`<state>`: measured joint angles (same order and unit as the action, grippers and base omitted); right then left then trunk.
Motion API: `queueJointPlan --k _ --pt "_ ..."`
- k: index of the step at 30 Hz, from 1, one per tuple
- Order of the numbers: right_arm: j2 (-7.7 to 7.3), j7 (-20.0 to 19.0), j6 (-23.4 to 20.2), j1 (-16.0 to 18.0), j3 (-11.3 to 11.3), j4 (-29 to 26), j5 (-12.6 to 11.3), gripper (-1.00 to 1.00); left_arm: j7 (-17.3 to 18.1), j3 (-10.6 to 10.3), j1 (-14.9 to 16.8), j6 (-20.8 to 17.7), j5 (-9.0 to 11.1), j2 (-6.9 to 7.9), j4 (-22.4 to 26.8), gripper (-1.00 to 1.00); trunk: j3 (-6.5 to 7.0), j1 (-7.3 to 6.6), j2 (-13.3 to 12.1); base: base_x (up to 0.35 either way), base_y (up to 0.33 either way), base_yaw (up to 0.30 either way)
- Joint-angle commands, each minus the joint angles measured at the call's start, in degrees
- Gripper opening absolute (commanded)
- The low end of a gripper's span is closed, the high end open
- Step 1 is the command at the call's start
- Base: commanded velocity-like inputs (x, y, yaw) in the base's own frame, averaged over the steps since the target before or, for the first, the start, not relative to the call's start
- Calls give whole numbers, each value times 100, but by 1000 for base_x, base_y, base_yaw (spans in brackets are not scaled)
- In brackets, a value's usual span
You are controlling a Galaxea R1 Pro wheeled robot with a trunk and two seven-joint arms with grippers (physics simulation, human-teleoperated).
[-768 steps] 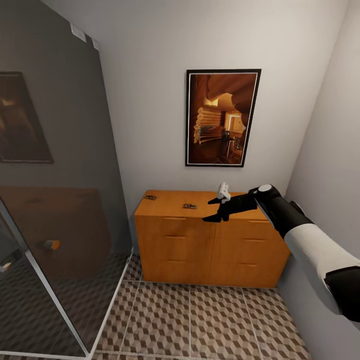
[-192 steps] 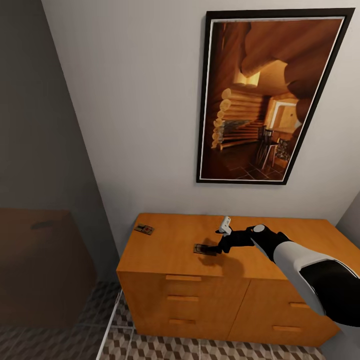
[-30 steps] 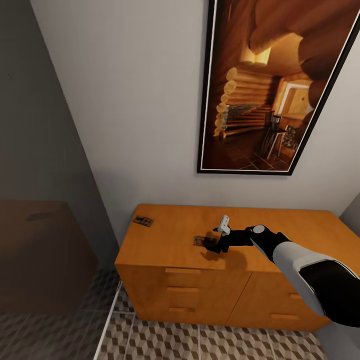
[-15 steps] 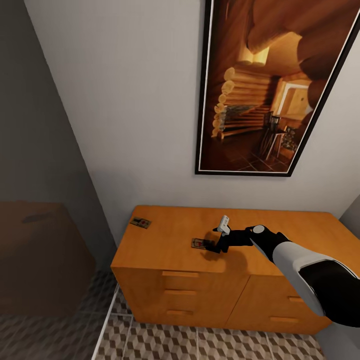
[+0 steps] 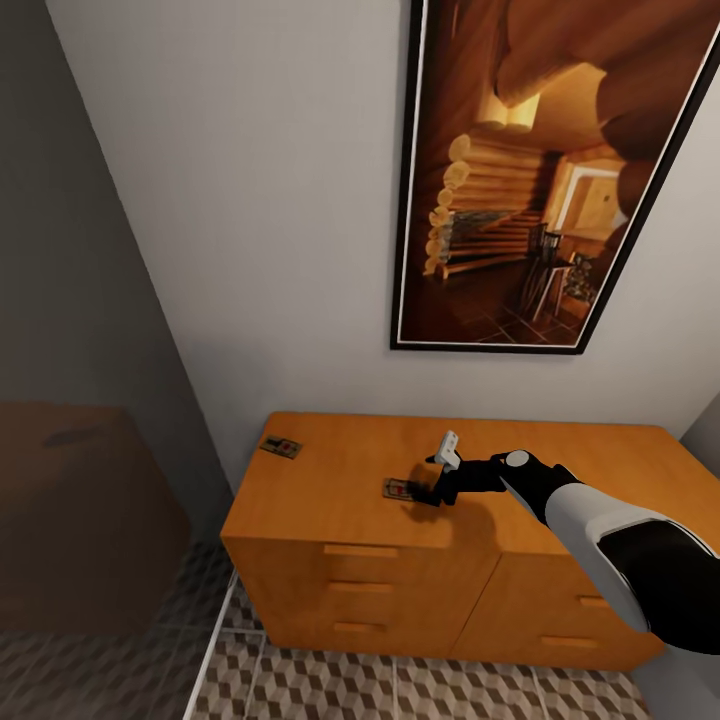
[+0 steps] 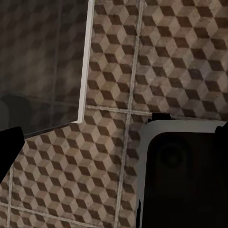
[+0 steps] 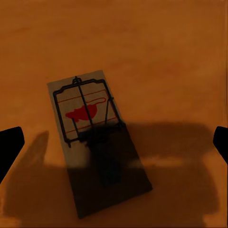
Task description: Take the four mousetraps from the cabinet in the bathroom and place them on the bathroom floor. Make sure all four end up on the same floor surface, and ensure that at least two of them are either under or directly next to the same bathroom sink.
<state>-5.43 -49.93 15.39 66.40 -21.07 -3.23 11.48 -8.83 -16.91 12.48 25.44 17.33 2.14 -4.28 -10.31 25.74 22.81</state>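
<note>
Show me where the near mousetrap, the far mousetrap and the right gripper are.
near mousetrap (image 7: 90, 142): right wrist view, board middle.
far mousetrap (image 5: 281, 447): head view, board middle.
right gripper (image 5: 428, 489): head view, between fingertips.

- Cabinet (image 5: 340, 470) top lies open — two mousetraps, one (image 5: 399, 489) beside the right gripper (image 5: 425, 492), another (image 5: 281, 446) near the left corner.
- Wall and framed picture (image 5: 540, 190) close off the back.

Tall black-framed picture of a warm orange log-cabin interior (image 5: 515, 180) hangs on the plain pale grey wall (image 5: 260, 200), above and behind the furniture. Dark tinted glass panel (image 5: 70, 330) stands at the left, with a dim brown reflection in its lower part. Its white bottom frame strip (image 6: 85, 61) runs along the ground.
</note>
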Motion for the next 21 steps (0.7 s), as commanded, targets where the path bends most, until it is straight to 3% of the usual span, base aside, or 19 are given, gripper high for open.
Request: queueJointPlan --k 1,21 --pt "-2 0 43 4 15 -3 60 100 -14 -49 9 31 24 -3 -20 100 -11 4 11 98 0 0" --pt "-2 1 38 4 16 -2 58 100 -14 -49 9 31 24 -3 -20 100 -11 4 11 20 0 0"
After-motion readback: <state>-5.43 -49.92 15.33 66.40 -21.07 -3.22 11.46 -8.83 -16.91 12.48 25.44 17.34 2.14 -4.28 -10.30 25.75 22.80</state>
